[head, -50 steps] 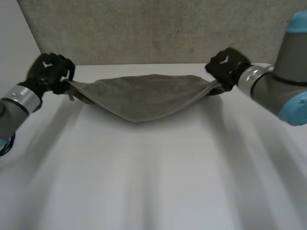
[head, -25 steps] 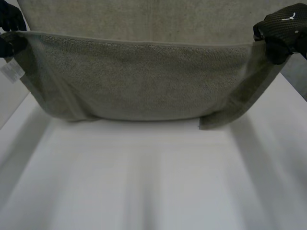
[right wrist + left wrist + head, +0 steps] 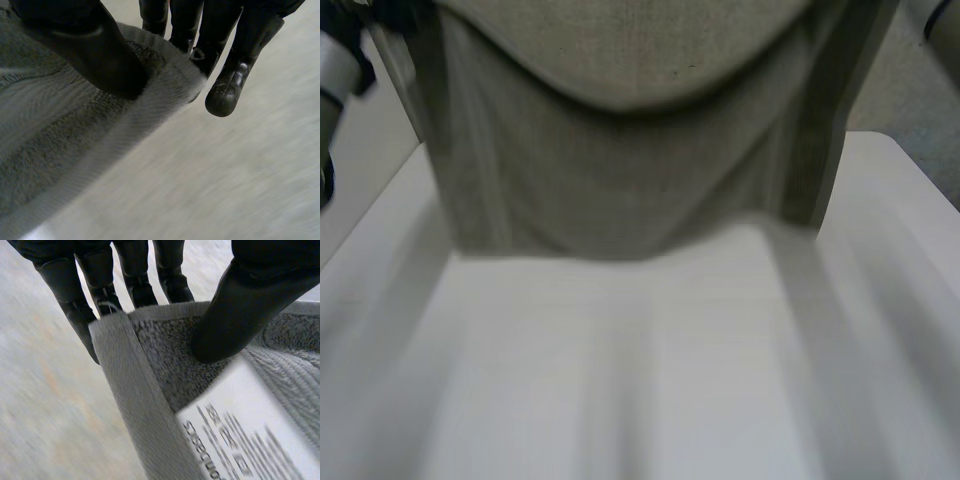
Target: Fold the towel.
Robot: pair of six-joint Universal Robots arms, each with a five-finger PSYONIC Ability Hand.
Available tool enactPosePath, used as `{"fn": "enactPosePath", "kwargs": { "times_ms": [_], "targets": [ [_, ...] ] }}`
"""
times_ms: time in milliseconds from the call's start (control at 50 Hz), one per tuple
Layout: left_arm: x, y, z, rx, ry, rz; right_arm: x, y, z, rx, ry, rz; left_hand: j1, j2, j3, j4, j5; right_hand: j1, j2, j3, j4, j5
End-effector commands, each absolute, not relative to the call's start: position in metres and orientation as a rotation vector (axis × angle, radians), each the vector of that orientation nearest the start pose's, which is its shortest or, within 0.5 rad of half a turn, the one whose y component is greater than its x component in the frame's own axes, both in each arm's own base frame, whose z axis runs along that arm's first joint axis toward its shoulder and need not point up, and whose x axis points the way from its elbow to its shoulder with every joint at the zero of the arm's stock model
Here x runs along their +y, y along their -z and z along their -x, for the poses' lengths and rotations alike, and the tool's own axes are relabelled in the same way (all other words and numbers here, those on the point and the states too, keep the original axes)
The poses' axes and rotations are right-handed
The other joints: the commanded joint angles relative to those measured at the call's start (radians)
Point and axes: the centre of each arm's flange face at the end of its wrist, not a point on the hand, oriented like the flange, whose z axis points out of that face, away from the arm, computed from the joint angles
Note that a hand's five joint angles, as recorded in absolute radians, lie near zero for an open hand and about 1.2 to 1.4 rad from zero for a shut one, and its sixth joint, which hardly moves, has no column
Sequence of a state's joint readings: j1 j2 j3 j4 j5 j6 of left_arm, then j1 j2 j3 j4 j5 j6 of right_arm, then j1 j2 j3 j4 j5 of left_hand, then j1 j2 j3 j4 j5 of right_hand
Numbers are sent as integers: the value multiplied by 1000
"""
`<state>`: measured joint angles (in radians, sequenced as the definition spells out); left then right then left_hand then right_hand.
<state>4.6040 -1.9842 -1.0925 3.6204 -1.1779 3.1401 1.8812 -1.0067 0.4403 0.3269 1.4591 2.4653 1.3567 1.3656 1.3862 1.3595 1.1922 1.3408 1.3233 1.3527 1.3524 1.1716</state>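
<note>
The grey-green terry towel (image 3: 620, 180) hangs spread over the white surface (image 3: 640, 380). Left hand (image 3: 250, 295) and right hand (image 3: 80, 40) each clamp an upper corner between fingers and thumb. Risk: shallow pinches may slip, dropping a corner.

Dim diffuse light, soft shadows — towel (image 3: 620, 180) darkening the table (image 3: 640, 380)

Lab-style test bench: white table (image 3: 620, 380), grey backboard (image 3: 918, 92)
</note>
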Motion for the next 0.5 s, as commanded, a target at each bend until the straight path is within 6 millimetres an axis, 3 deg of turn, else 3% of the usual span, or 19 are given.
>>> {"fn": "enactPosePath", "kwargs": {
  "times_ms": [20, 40, 60, 100, 120, 160, 220, 260, 280, 320, 340, 360, 380, 420, 440, 480, 500],
  "targets": [
    [-404, -434, 198, 1352, 3148, -440, -332, -470, -261, 1445, 2772, 950, 40, 31, 10, 37, 30, 55, 73, 44, 44, 50],
    [-405, -435, 194, 1376, 3174, -411, -333, -454, -267, 1501, 2676, 1022, 40, 31, 10, 37, 30, 55, 73, 44, 44, 50],
    [-405, -435, 194, 1376, 3175, -411, -333, -454, -267, 1501, 2675, 1023, 40, 31, 10, 37, 30, 55, 73, 44, 44, 50],
    [-413, -427, 179, 1468, 3176, -337, -334, -427, -273, 1624, 2511, 1116, 40, 31, 10, 37, 30, 55, 73, 44, 44, 50],
    [-413, -427, 179, 1469, 3176, -336, -334, -426, -273, 1625, 2510, 1116, 40, 31, 10, 37, 30, 55, 73, 44, 44, 50],
    [-417, -405, 169, 1600, 3142, -313, -337, -399, -270, 1755, 2371, 1178, 40, 31, 10, 37, 30, 55, 73, 44, 44, 50],
    [-416, -394, 168, 1660, 3119, -344, -338, -386, -270, 1799, 2323, 1201, 40, 31, 10, 37, 30, 55, 73, 44, 44, 50],
    [-410, -372, 170, 1786, 3072, -425, -337, -366, -269, 1852, 2257, 1244, 40, 31, 10, 37, 30, 55, 73, 44, 44, 50],
    [-410, -372, 170, 1787, 3072, -426, -337, -366, -269, 1852, 2257, 1244, 40, 31, 10, 37, 30, 55, 73, 44, 44, 50],
    [-405, -339, 168, 1952, 2991, -468, -333, -344, -267, 1912, 2178, 1284, 40, 31, 10, 37, 30, 55, 73, 44, 44, 50],
    [-405, -339, 168, 1952, 2991, -468, -333, -343, -267, 1912, 2177, 1285, 40, 31, 10, 37, 30, 55, 73, 44, 44, 50],
    [-402, -320, 165, 2035, 2946, -481, -331, -328, -266, 1948, 2115, 1317, 40, 31, 10, 37, 30, 55, 73, 44, 44, 50],
    [-402, -320, 165, 2036, 2946, -481, -331, -328, -266, 1949, 2115, 1318, 40, 31, 10, 37, 30, 55, 73, 44, 44, 50],
    [-390, -286, 161, 2180, 2864, -511, -326, -291, -258, 2013, 1965, 1408, 40, 31, 10, 37, 30, 55, 73, 44, 44, 50],
    [-390, -286, 161, 2180, 2864, -511, -326, -291, -258, 2014, 1964, 1408, 40, 31, 10, 37, 30, 55, 73, 44, 44, 50],
    [-377, -259, 153, 2266, 2792, -546, -316, -263, -250, 2038, 1844, 1494, 40, 31, 10, 37, 30, 55, 73, 44, 44, 50],
    [-377, -259, 153, 2266, 2792, -546, -316, -263, -250, 2038, 1844, 1494, 40, 31, 10, 37, 30, 55, 73, 44, 44, 50]
  ]
}}
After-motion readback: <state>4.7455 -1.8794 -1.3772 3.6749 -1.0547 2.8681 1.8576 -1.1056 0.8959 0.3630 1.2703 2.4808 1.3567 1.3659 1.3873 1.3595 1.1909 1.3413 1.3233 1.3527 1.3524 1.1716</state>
